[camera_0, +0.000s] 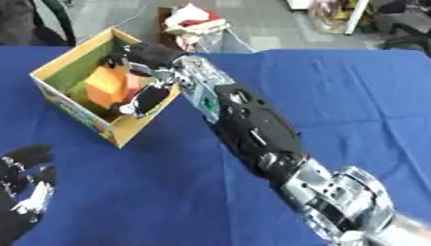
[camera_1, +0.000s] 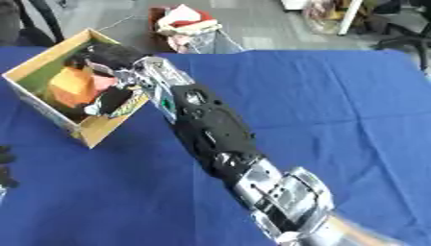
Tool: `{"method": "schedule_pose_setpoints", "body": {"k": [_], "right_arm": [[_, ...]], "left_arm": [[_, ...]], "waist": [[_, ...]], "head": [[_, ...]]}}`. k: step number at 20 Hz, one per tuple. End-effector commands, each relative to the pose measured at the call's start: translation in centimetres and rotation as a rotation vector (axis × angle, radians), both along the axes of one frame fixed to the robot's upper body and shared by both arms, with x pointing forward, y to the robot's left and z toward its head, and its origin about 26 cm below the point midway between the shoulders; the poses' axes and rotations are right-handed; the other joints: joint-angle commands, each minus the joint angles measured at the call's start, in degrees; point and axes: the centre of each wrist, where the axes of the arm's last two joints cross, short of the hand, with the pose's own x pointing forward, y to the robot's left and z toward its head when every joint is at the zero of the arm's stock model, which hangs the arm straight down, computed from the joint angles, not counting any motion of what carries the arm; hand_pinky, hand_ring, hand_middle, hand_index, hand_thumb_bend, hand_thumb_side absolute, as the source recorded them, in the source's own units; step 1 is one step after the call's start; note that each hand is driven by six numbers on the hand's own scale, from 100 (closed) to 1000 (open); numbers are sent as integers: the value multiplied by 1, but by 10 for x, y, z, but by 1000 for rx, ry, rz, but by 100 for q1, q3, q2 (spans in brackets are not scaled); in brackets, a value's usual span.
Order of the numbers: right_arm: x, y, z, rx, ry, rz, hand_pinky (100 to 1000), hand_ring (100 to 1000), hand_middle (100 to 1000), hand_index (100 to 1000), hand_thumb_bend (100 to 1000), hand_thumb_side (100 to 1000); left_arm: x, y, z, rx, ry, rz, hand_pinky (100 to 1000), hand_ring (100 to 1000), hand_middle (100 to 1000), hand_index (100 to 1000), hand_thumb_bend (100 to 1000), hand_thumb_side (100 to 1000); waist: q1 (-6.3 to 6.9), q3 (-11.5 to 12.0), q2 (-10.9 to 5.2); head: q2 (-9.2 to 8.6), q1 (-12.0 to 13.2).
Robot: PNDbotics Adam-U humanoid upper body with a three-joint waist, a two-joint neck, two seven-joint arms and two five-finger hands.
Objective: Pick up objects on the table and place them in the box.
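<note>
We see our right arm (camera_0: 252,125) reaching from 5 o'clock across the blue table (camera_0: 336,96) up to the box (camera_0: 59,93) at 10 o'clock. Our right hand (camera_0: 139,98) is inside the open top of the box, fingers curled down around an orange object (camera_0: 107,84) that sits within the box walls. The thumb side lies along the near wall, dark fingers on either side of the orange shape; we cannot tell whether the object rests on the box floor or hangs in the hand. Beside the orange there is a pinkish patch, too blurred for us to name.

The box stands askew on the table, one corner pointing toward us, its inner walls yellow-green and its outer face printed in bright colours.

Our left hand (camera_0: 23,192) shows at 8 o'clock in the left eye view, held above the table with fingers relaxed and pointing level, holding nothing, well apart from the box.
</note>
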Motion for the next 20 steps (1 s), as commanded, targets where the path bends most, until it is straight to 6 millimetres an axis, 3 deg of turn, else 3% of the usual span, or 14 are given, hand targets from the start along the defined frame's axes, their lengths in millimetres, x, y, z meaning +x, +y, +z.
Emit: {"method": "schedule_pose_setpoints", "body": {"k": [1,7,12,16,20], "right_arm": [[-4,3,20,37,-106,-37,861,882,951,990,489,509],[-4,-5,28,129,-166,-71,851,881,958,984,469,503],[-12,-23,57,260,-182,7,838,871,895,967,414,476],[-32,-48,80,366,-176,104,817,852,852,948,378,462],[-66,-85,92,484,-165,165,799,839,832,936,346,440]], "left_arm": [[1,-1,7,-1,-23,-9,545,786,751,800,204,353],[1,0,7,-3,-25,-1,545,786,751,800,203,353],[0,6,6,-6,-24,33,545,785,751,800,203,352],[-1,11,5,-6,-24,63,544,785,750,799,204,351],[-2,17,3,-10,-23,97,544,784,750,799,205,349]], "waist": [[25,0,-86],[37,-72,-91],[43,-304,-127],[33,-545,-156],[27,-772,-185]], "head": [[-51,-23],[-58,45],[1,240],[58,415],[120,605]]}}
